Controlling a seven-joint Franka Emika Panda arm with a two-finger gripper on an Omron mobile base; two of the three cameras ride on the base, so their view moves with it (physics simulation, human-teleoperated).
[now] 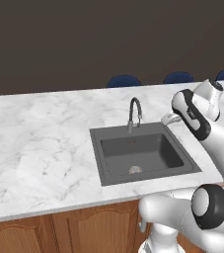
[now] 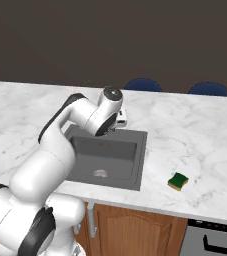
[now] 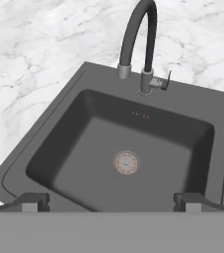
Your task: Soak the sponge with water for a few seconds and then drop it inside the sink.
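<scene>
The sponge (image 2: 178,181), green on top with a yellow layer beneath, lies flat on the marble counter to the right of the sink (image 2: 140,165), near the front edge. My gripper (image 3: 112,201) hangs open and empty above the dark grey sink (image 3: 59,108), looking down into the basin at the round drain (image 3: 127,162). In the right base view my hand (image 2: 118,120) is over the basin's back edge, well left of the sponge. The gooseneck faucet (image 3: 133,34) stands at the sink's back rim, spout (image 1: 134,112) curving over the basin. No water runs from it.
The white marble counter (image 1: 39,143) stretches wide on both sides of the sink (image 1: 96,158). Blue chair backs (image 2: 143,84) show behind its far edge. Wooden cabinet doors (image 1: 98,227) sit below the front edge, and a dark appliance (image 2: 215,240) is at the lower right.
</scene>
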